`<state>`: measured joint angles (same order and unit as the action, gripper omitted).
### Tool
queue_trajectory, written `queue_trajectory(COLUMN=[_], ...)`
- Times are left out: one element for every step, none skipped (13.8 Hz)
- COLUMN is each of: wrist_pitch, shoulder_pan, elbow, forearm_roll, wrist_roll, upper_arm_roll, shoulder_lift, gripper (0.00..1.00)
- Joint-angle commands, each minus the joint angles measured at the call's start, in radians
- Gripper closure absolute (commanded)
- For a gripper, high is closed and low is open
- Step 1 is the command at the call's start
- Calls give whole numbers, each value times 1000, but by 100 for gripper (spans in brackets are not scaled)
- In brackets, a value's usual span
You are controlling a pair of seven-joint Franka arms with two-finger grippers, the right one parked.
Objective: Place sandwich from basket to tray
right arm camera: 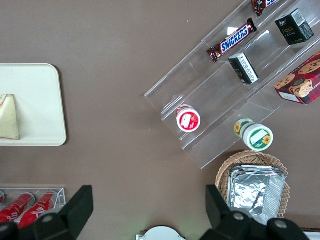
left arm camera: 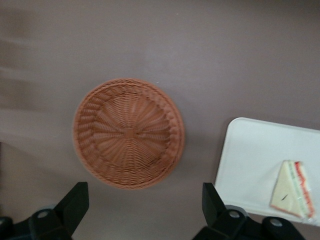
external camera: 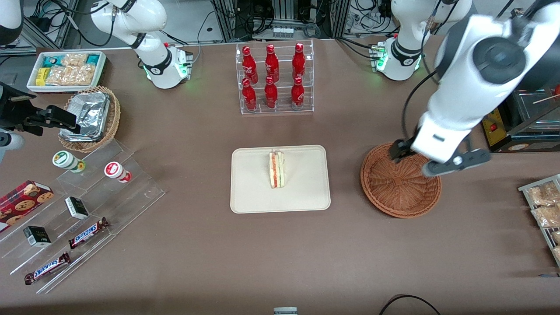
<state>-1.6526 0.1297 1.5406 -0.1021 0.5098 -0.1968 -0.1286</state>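
The triangular sandwich [external camera: 277, 169] [left arm camera: 293, 189] lies on the cream tray [external camera: 253, 197] [left arm camera: 245, 160] at the middle of the table. The round reddish-brown wicker basket [external camera: 396, 188] [left arm camera: 129, 132] sits beside the tray toward the working arm's end, with nothing in it. My left gripper [external camera: 413, 159] [left arm camera: 145, 202] hangs above the basket's rim that lies farther from the front camera. It is open, its fingers [left arm camera: 75, 202] wide apart with nothing between them.
A clear rack of red bottles [external camera: 274, 78] stands farther from the front camera than the tray. Toward the parked arm's end are a clear stepped stand [external camera: 83, 210] with snacks, a tan basket of foil containers [external camera: 89, 116] and a white snack bin [external camera: 65, 70]. Snack packets [external camera: 544, 205] lie at the working arm's end.
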Motion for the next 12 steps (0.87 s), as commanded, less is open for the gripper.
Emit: queue_trajectory(wrist_pitch=[5, 7, 10, 19, 28, 34, 48, 54, 53, 47, 47, 51], shoulder_pan=[-79, -111, -131, -154, -179, -198, -202, -202, -196, -190, -171, -141], elbow=[153, 165, 165, 165, 164, 164, 162, 159, 156, 153, 136, 106], forearm_roll=[27, 30, 39, 48, 48, 50, 51, 54, 55, 53, 53, 53], wrist_roll=[-144, -190, -232, -270, -305, -332, -364, -390, -396, -399, -399, -401], upper_arm_roll=[-10, -10, -9, -9, -10, -10, -9, 3, 25, 36, 46, 81], shoulder_lift=[156, 171, 176, 181, 182, 191, 195, 195, 190, 185, 167, 140], gripper=[0, 0, 0, 0, 0, 0, 0, 0, 0, 0, 0, 0])
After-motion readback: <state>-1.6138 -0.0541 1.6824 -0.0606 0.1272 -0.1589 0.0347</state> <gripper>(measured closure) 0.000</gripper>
